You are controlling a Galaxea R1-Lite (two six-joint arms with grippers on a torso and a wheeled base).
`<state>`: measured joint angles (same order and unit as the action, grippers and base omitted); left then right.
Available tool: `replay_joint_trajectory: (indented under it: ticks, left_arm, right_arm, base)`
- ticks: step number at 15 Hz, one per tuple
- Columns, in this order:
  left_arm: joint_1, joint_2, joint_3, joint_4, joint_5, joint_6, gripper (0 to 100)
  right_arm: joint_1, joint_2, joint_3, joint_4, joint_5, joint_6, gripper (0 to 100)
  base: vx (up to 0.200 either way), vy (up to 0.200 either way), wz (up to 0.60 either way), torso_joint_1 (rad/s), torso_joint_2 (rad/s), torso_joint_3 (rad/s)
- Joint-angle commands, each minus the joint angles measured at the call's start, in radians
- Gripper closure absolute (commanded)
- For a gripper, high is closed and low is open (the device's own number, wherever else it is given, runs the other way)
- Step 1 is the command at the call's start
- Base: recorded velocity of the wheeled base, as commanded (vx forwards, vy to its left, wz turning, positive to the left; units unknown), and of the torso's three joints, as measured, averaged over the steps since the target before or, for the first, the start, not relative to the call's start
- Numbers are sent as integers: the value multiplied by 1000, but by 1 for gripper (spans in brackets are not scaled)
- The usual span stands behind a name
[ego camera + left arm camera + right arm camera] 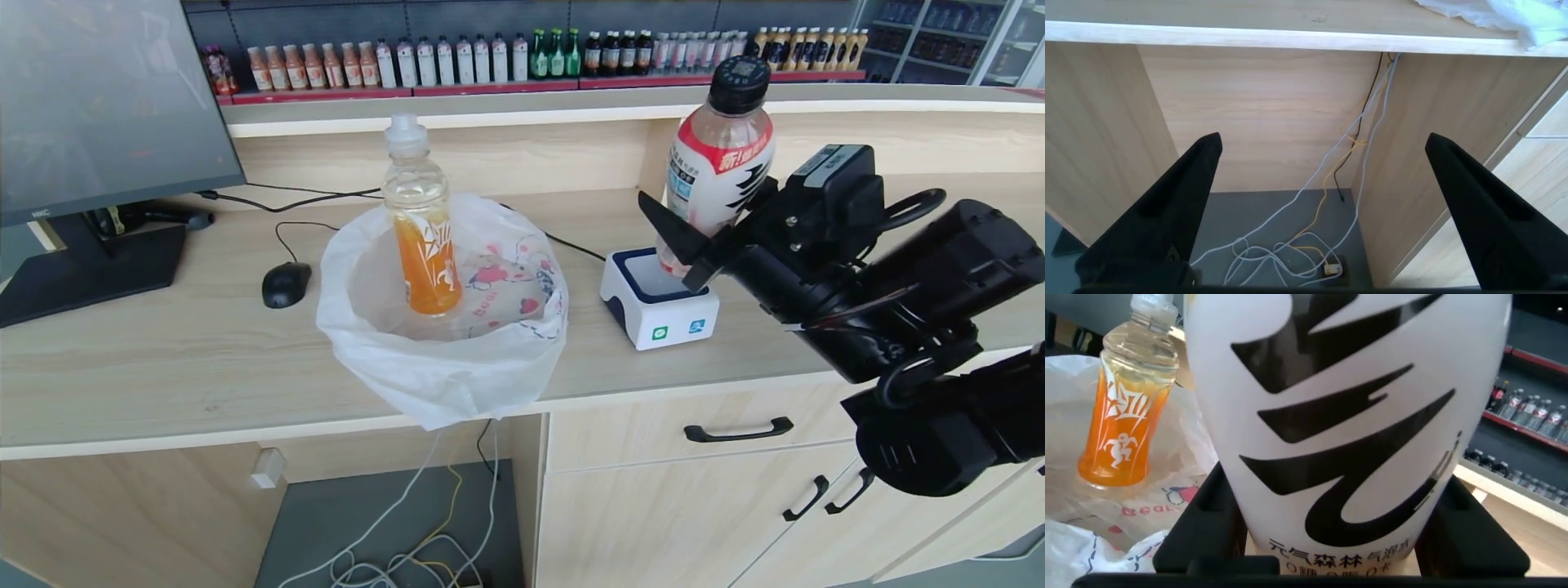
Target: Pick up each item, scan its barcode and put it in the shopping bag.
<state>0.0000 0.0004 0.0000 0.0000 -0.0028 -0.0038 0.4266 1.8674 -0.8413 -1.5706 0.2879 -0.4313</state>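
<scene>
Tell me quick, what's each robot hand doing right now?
Left gripper: open, empty.
Right gripper: closed on the white bottle.

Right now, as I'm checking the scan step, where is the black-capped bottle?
Head view, right side: the black-capped bottle is gripped by the right hand over the white scanner, right of the shopping bag.
</scene>
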Motion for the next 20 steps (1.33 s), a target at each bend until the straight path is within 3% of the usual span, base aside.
replay_joint_trajectory:
  ticks: [1,5,11,20]
  left_arm:
    - [0,0,0,0,0,-1,0]
    - [0,0,0,0,0,-1,0]
    - [0,0,0,0,0,-1,0]
    - [0,0,0,0,0,-1,0]
  right_arm:
    - [-9,44,-25,0,16,-3,100]
    - [-81,72,-62,0,85,-38,100]
    - [-65,121,-119,0,128,-133,100]
    - [-100,193,-243,0,379,-276,100]
  base:
    - [0,0,0,0,0,0]
    - [0,0,0,0,0,0]
    - [0,0,0,0,0,0]
    - [0,0,0,0,0,0]
